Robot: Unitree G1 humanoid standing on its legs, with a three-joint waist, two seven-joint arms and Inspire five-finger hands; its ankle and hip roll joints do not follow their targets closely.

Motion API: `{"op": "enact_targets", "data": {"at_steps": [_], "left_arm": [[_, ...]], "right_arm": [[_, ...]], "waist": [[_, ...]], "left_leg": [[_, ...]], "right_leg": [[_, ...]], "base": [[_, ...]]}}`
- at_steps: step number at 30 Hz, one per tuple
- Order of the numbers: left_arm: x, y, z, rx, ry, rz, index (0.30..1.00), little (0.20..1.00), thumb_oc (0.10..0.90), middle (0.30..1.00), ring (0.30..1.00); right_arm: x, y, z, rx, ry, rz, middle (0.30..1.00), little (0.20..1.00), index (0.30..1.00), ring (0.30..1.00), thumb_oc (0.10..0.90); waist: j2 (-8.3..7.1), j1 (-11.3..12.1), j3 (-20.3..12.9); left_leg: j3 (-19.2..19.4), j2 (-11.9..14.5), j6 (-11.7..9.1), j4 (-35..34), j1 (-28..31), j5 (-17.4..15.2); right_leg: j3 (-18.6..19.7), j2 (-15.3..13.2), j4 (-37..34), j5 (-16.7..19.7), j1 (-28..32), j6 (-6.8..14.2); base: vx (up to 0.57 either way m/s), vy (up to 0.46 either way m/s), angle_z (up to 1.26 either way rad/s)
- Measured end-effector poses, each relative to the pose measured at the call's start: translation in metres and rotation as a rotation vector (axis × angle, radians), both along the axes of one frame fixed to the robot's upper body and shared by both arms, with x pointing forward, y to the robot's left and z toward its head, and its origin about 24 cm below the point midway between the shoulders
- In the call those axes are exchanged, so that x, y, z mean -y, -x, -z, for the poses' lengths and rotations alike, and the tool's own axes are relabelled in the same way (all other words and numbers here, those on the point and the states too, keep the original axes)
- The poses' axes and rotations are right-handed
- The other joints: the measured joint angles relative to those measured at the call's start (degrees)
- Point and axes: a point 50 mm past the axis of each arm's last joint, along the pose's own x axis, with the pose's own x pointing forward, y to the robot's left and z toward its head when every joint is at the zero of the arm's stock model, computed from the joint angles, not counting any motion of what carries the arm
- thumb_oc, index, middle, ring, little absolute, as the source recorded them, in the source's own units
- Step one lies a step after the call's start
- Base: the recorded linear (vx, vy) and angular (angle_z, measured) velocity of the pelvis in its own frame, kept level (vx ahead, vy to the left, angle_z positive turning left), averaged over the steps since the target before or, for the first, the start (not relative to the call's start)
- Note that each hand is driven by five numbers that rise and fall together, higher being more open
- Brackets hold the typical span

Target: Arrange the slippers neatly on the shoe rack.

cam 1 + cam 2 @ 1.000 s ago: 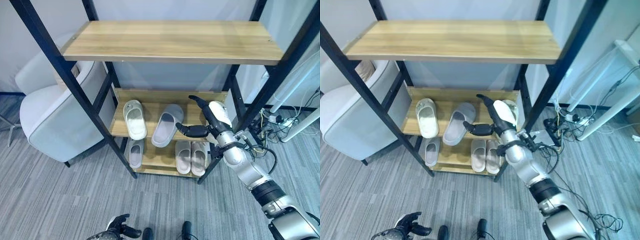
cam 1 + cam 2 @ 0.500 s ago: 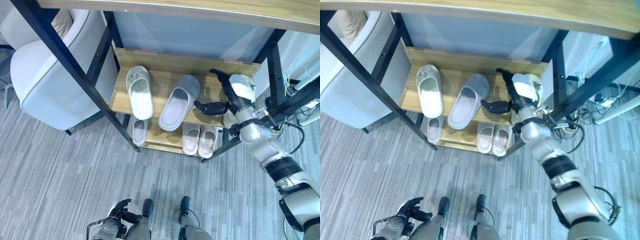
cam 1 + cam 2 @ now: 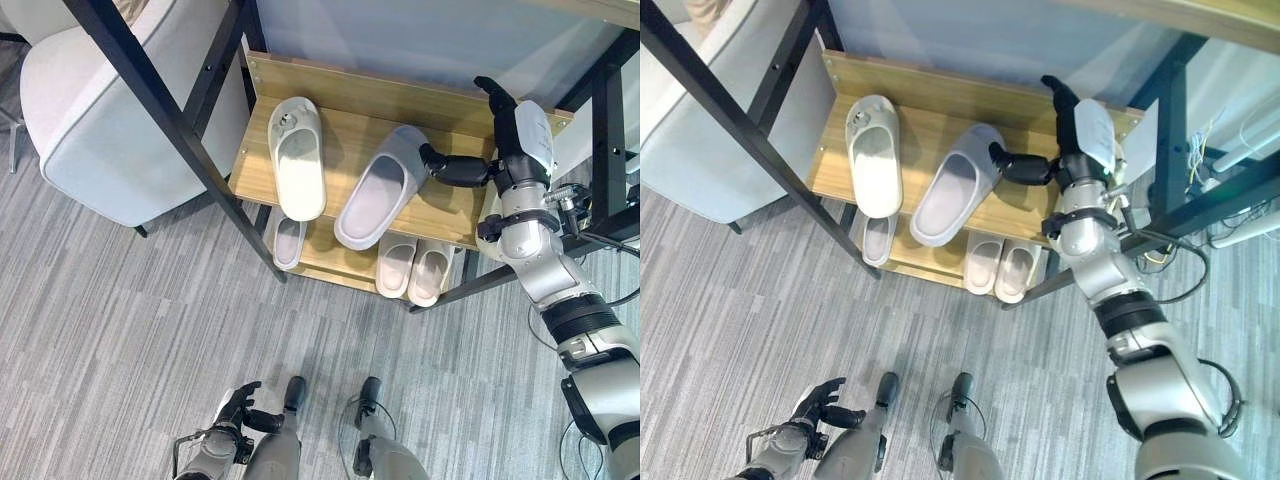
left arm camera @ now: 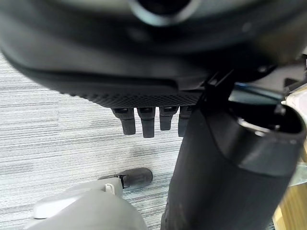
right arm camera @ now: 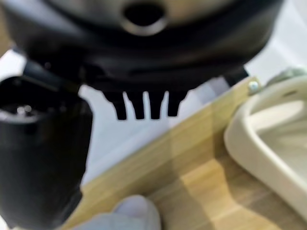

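Observation:
On the shoe rack's middle shelf (image 3: 345, 125) a white slipper (image 3: 297, 160) lies straight, and a grey slipper (image 3: 378, 190) lies askew beside it, toe towards the back right. My right hand (image 3: 522, 145) is open at the shelf's right end, fingers straight, thumb stretched out just above the grey slipper's toe. The right wrist view shows that toe (image 5: 136, 211) and a cream slipper (image 5: 271, 136) next to the hand. My left hand (image 3: 236, 408) hangs open low over the floor.
The lower shelf holds a small grey slipper (image 3: 288, 243) and a pair of white slippers (image 3: 412, 268). Black rack posts (image 3: 180, 140) cross the view on the left and right. A pale armchair (image 3: 110, 120) stands left of the rack, and there is grey carpet in front.
The whole view has tilted down and closer to the rack. My right hand has moved towards the back of the shelf, and its thumb now hovers at the grey slipper's toe.

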Motion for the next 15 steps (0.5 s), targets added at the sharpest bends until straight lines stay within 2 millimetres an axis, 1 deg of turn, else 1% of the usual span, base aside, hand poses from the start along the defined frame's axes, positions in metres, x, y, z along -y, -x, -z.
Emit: {"op": "enact_targets", "data": {"at_steps": [5, 10, 15], "left_arm": [[-0.004, -0.001, -0.001, 0.004, -0.006, -0.013, 0.900, 0.900, 0.800, 0.900, 0.900], [-0.004, -0.004, -0.002, 0.011, -0.011, -0.012, 0.900, 0.900, 0.800, 0.900, 0.900], [-0.009, -0.004, -0.003, 0.013, -0.027, -0.017, 0.900, 0.900, 0.800, 0.900, 0.900]], "right_arm": [[-0.014, -0.003, 0.008, -0.019, -0.055, -0.045, 0.900, 0.900, 0.900, 0.900, 0.800], [-0.028, -0.005, 0.017, -0.070, -0.073, -0.104, 0.900, 0.900, 0.900, 0.900, 0.800], [-0.055, -0.007, 0.037, -0.152, -0.071, -0.195, 0.900, 0.900, 0.900, 0.900, 0.800]], "waist": [[-0.96, 0.06, 0.44], [-1.65, 0.94, 0.57], [-3.07, 1.36, 0.27]], "left_leg": [[-0.51, 0.05, -0.47, -0.01, -0.15, 0.32], [-1.20, 0.07, -0.60, -0.02, -0.19, 0.60], [-1.46, 0.04, -0.59, -0.01, -0.19, 0.74]], "right_leg": [[-0.43, 0.02, 0.00, 0.00, 0.07, 0.00], [-1.00, 0.04, 0.00, 0.00, 0.28, 0.00], [-1.35, -0.03, 0.00, 0.00, 0.48, 0.01]], "base": [[0.03, -0.020, 0.05], [0.02, -0.025, 0.06], [0.01, -0.010, 0.03]]}}
